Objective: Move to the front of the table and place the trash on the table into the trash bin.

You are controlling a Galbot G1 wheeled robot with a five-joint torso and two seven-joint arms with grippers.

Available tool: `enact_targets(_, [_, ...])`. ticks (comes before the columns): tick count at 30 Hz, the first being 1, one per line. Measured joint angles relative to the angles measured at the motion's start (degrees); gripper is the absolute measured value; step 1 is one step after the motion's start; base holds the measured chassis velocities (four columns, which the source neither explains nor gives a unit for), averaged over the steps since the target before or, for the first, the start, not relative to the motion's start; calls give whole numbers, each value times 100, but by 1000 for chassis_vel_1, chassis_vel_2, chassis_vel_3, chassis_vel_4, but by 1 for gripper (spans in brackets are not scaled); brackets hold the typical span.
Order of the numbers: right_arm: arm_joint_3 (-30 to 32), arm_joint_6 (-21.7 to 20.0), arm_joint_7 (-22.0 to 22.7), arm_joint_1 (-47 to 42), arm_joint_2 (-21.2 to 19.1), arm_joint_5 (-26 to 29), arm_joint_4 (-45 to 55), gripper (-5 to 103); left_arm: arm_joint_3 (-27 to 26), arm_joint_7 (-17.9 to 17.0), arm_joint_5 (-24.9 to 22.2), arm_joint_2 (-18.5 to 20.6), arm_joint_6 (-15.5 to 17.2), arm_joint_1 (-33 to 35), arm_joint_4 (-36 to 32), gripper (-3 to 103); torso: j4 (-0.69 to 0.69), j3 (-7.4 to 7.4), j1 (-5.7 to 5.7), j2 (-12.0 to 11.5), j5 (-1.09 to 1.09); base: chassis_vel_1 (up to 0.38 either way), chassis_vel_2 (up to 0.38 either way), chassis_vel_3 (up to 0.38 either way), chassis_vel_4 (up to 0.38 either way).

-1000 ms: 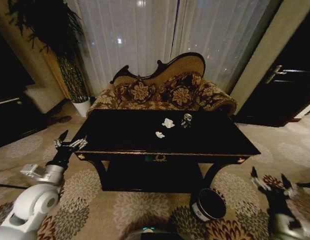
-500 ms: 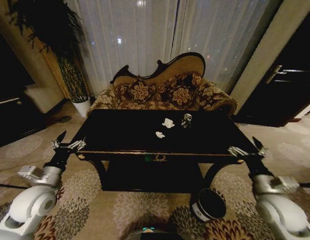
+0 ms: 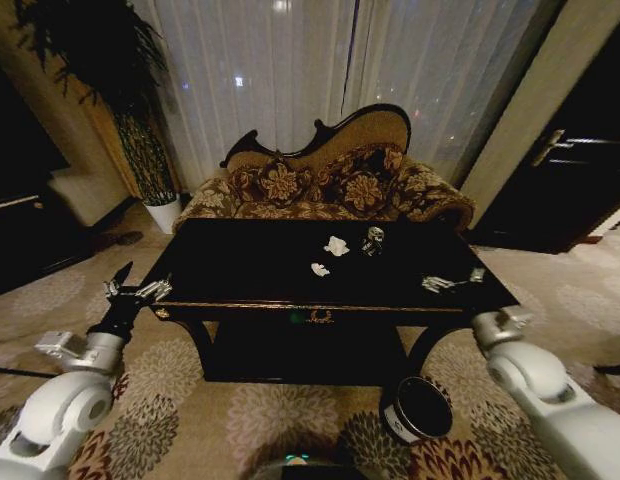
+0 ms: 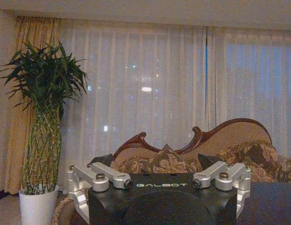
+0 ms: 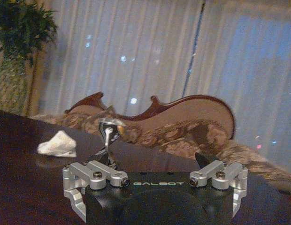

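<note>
Over glossy black wooden bench (image 3: 290, 262), right tool (image 3: 452, 282) has swung up, fingers spread, nearing silvery foil lump (image 3: 374, 240) & white paper wads (image 3: 336, 246); left tool (image 3: 135, 291) spread, beside bench corner.

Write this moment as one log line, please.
right hand: open, over table right end | left hand: open, off left end | foil lump, paper wads: on table
</note>
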Motion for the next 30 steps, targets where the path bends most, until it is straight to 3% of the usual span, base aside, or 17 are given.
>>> enact_targets(12, [-1888,-11,-82,1931,-251,186,-870,100,5,-5,-4,0,3,-2,0,100,1,0,0,0,-1,0,0,0,0])
enact_targets(19, [-2256,-56,-108,2317,-229,578,-1127,100,7,-5,-5,0,3,-2,0,100,0,0,0,0,0,0,0,0,0])
enact_targets(30, [-2866,-121,-106,2939,-49,625,-1303,100,7,-5,-5,0,3,-3,0,100,-1,-1,-1,1,-1,0,0,0,0])
